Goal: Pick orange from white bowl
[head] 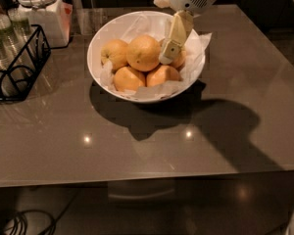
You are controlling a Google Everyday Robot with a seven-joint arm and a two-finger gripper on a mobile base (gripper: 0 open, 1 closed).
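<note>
Topmost in the white bowl by the tabletop's far edge, the orange looks firm, light and slightly slick, best pinched across its middle, while the hand hangs just beside it toward the right edge, how far open I cannot tell.

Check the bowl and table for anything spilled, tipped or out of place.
Nothing stands out. The white bowl sits upright on the table, its fruit inside on the paper lining, with the orange on top. The gripper hangs over the bowl's right side, beside that orange. The lidded jar and wire rack stand upright at left.
</note>
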